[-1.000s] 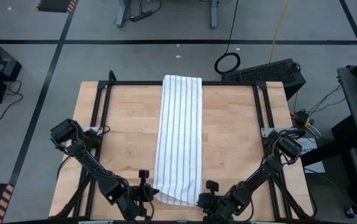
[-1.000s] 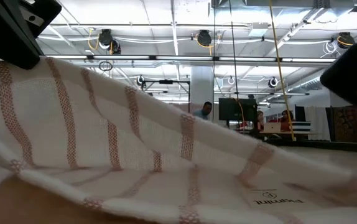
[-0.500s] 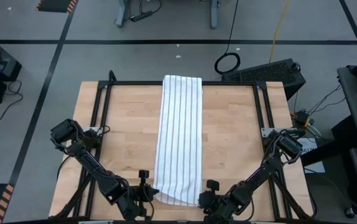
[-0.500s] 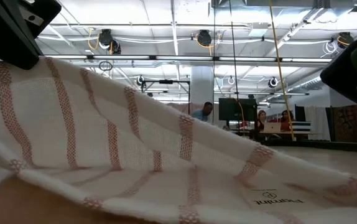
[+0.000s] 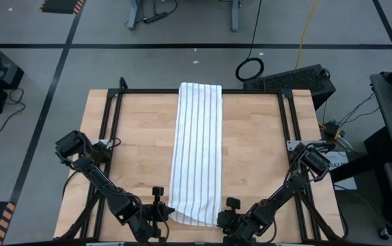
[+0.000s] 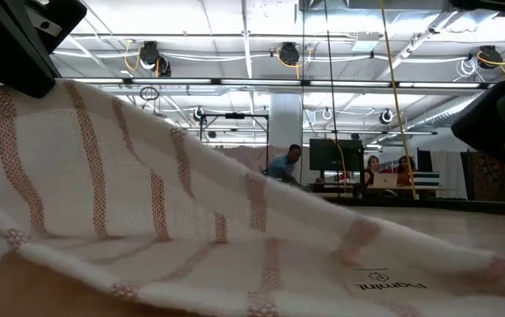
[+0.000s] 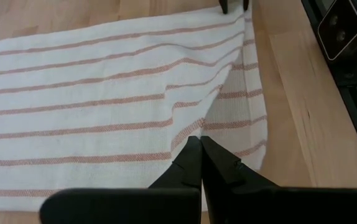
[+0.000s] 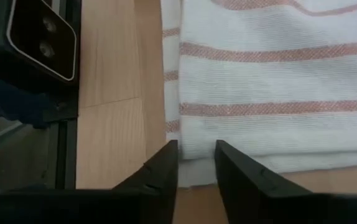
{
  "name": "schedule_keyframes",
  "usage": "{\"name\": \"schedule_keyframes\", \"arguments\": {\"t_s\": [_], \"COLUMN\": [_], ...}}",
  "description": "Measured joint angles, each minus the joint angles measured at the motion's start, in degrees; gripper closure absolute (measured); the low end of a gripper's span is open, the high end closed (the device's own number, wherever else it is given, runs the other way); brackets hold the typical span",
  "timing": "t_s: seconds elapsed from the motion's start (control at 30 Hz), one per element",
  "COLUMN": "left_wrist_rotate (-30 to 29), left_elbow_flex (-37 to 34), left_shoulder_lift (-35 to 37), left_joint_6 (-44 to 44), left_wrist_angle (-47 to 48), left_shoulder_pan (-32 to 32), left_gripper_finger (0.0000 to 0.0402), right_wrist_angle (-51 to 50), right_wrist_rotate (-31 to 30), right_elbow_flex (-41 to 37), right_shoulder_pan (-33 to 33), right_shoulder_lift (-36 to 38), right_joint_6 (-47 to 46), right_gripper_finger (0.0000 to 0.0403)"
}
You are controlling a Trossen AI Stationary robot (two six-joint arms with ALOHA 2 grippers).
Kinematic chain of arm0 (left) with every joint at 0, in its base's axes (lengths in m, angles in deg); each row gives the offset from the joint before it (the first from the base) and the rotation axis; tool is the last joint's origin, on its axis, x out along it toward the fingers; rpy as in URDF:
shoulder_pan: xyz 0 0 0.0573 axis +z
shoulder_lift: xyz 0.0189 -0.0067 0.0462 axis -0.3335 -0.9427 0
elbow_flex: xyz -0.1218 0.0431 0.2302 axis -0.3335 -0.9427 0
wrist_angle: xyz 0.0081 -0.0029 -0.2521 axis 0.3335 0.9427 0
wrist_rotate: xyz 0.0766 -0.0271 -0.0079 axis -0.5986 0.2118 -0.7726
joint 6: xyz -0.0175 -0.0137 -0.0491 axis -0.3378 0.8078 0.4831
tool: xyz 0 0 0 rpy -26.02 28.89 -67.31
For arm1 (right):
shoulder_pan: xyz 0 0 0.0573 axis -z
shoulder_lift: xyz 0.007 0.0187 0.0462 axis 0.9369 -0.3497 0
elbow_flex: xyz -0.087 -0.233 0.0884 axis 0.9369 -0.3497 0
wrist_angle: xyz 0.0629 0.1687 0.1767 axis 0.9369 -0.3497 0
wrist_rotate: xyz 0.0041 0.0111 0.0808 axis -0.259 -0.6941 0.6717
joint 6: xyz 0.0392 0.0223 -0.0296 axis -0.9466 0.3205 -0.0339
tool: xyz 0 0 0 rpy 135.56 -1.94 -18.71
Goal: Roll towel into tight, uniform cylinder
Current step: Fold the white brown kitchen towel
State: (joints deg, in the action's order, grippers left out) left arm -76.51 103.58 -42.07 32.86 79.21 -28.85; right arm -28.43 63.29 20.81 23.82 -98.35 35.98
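arms: 2 | left gripper (image 7: 201, 144): at the towel's near left corner, fingers pinched shut on its raised fold | towel (image 5: 197, 150): 1, long strip down the table (image 5: 134, 137) centre | right gripper (image 8: 196, 155): at near right corner, fingers narrowly apart over the edge, holding nothing

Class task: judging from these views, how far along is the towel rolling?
Done: the towel lies as a long folded strip on the table. In hand: the left gripper is shut on its near corner, lifting it; the right gripper, jaws apart, sits at the other near corner. Left: all rolling; no cylinder yet.
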Motion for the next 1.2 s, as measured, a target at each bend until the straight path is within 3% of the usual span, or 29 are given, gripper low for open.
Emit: {"name": "schedule_keyframes", "arguments": {"t_s": [0.23, 0.67, 0.83, 1.2], "left_wrist_rotate": [0.0, -0.5, -0.5, 1.4], "left_elbow_flex": [0.0, 0.3, 0.3, 0.3], "left_shoulder_lift": [0.0, 0.0, 0.0, 0.0], "left_joint_6": [0.0, -5.2, -7.1, -7.2], "left_wrist_angle": [0.0, -4.4, -5.9, -5.6], "left_shoulder_pan": [0.0, 0.0, 0.0, 0.0], "left_gripper_finger": [0.0400, 0.0400, 0.0400, 0.0400], "right_wrist_angle": [-0.3, -7.3, -6.8, -6.5], "right_wrist_rotate": [0.1, 2.3, 5.0, 5.0], "right_elbow_flex": [0.0, 0.0, 0.0, 0.0], "right_shoulder_pan": [0.0, -0.4, -0.8, -1.3], "right_shoulder_lift": [0.0, 4.4, 5.1, 4.7], "right_joint_6": [0.2, 0.6, -1.4, -3.0], "right_gripper_finger": [0.0396, 0.0401, 0.0402, 0.0402]}}
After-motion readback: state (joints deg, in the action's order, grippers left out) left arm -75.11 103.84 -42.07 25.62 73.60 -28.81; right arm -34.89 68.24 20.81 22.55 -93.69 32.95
